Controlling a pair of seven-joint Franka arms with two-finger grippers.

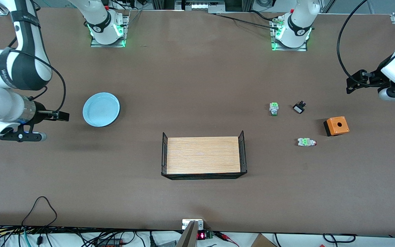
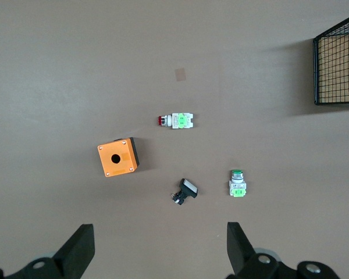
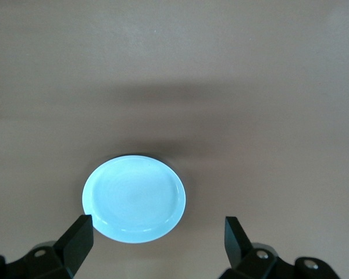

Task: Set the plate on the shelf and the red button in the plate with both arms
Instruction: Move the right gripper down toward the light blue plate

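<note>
Left gripper point(image 2: 157, 253): only 2 fingertips show, rest cut off by left wrist view edge | wire-sided tray point(image 2: 337, 64): cropped there | small black-and-white part point(image 1: 299, 108): details too small to tell

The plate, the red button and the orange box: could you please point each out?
plate point(image 1: 101, 109): front view, centre of dish.
red button point(image 1: 307, 142): front view, green middle block.
orange box point(image 1: 337, 125): front view, top face.
</note>
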